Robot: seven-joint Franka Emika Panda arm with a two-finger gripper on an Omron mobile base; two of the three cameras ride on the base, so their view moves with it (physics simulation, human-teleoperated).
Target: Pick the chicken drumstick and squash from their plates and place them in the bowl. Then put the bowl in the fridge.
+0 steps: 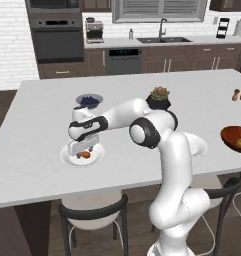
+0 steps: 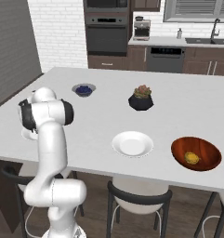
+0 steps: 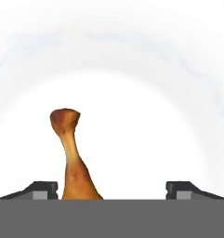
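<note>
The gripper (image 1: 84,151) hangs low over a white plate (image 1: 69,159) near the front left edge of the counter (image 1: 37,145). Its jaws stand wide apart, gripping nothing, with the chicken drumstick (image 3: 72,158) lying on the plate between them, closer to one fingertip (image 3: 41,190). Well to the right, the squash (image 2: 192,158) sits in the red-brown bowl (image 2: 207,149), beside a second, bare plate (image 2: 132,144)

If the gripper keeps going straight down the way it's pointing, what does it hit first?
Most likely the chicken drumstick, which lies between the open fingers, nearer the left one, on its white plate. If the gripper misses it, the plate itself comes next; depth is hard to judge.
</note>
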